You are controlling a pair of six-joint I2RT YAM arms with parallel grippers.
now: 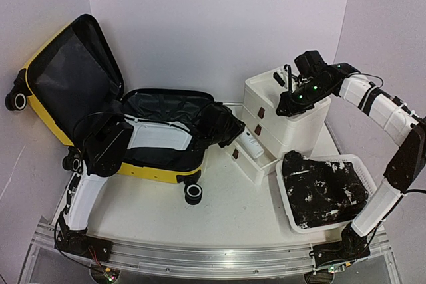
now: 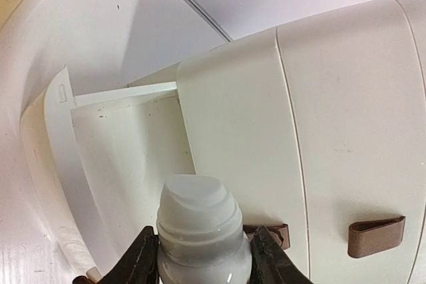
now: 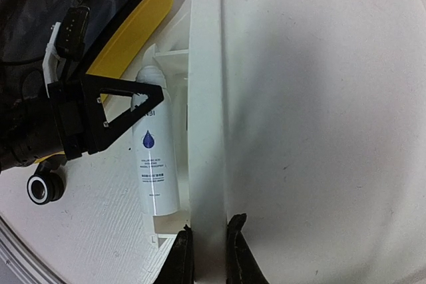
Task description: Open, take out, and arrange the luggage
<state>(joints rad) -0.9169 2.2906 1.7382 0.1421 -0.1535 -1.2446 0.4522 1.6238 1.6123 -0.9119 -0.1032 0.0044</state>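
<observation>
The step in hand appears to be stowing an item taken out of the luggage (image 1: pixel 156 172). The left gripper (image 2: pixel 203 257) is opening round a white bottle (image 2: pixel 200 224), which is at the pulled-out bottom drawer (image 1: pixel 256 171) of the white cabinet (image 1: pixel 293 124). To do it well, the arm should lower the bottle until it is inside the drawer walls, lay it lengthwise along the drawer, and only then let go, so that it neither catches the front lip nor rolls out. The right gripper (image 3: pixel 206 257) straddles the cabinet's top rim and looks clamped on it; holding there should steady the cabinet.

The luggage lies open on the surface (image 1: pixel 233 224) at about 9 o'clock from the cabinet. Its base is flat and its lid (image 1: pixel 73 78) is propped up toward 10 o'clock. Its long axis seems to run from 7 o'clock to 1 o'clock, with the wheels (image 1: pixel 193 193) at the near end. In the top view the bottle points toward 4 o'clock.
</observation>
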